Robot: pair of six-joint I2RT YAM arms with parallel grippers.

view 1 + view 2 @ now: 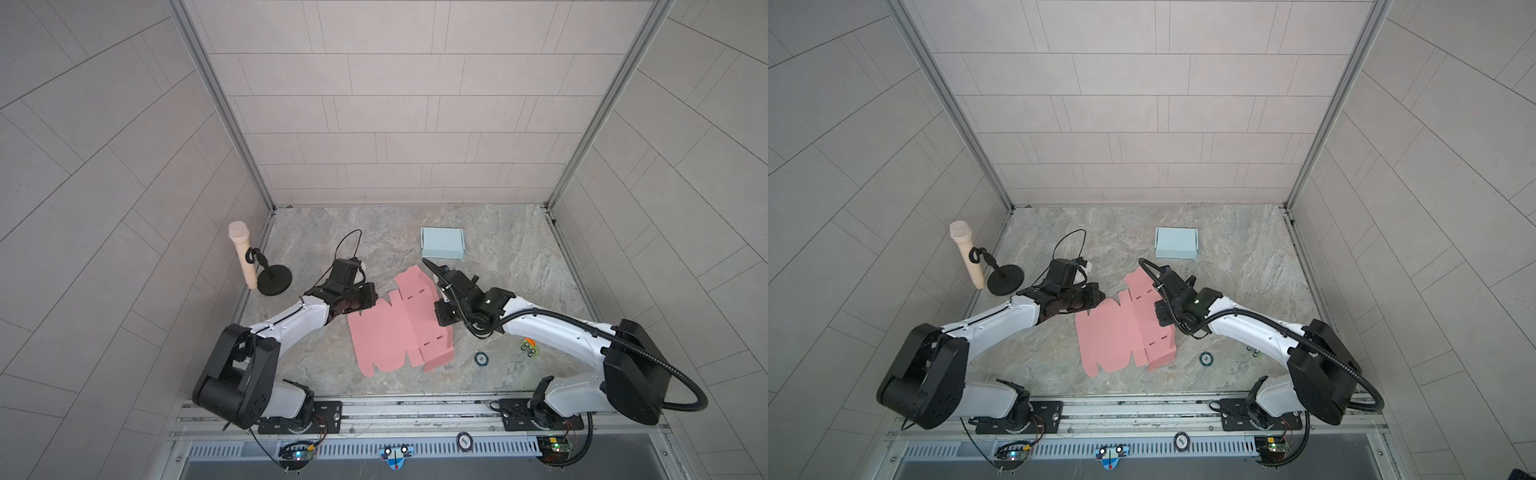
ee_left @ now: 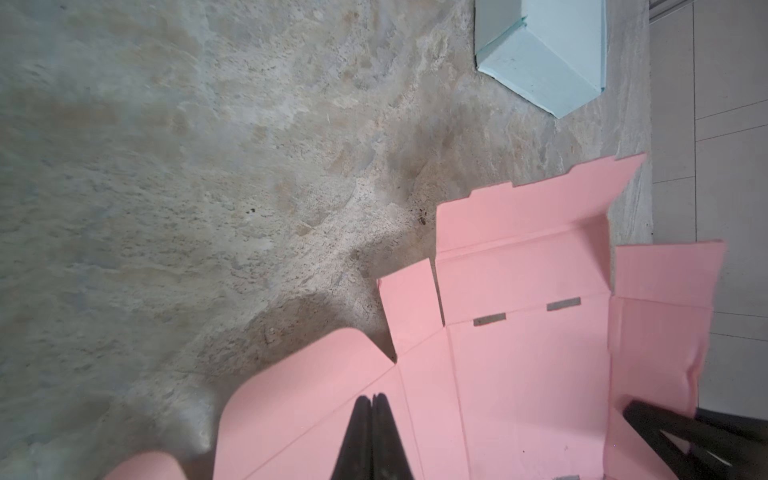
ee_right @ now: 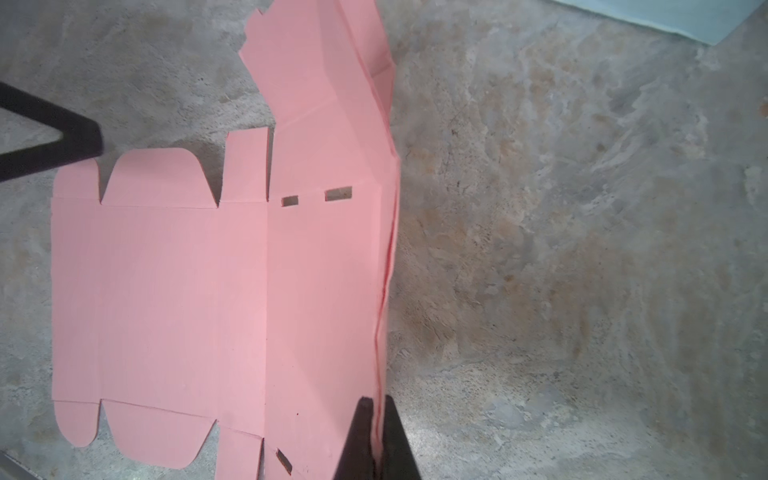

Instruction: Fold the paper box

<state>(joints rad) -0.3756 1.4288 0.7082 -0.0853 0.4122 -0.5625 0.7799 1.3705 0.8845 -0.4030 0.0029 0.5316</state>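
The left arm [image 1: 291,318] and right arm [image 1: 552,332] share glossy white shells dotted with small screws, joined by bulky matte-black housings. A thin black cable [image 1: 352,231] loops off the left wrist; a ribbed black conduit [image 1: 703,397] trails along the right, whose wrist shows a green light [image 1: 1198,300]. The left gripper [image 2: 372,399] and right gripper [image 3: 377,401] end in matte-black wedge jaws.

The paper box blank [image 1: 382,332] is showing plain pink; the folded box [image 1: 441,243] pale blue — the tabletop [image 1: 519,270] marbled grey-beige.
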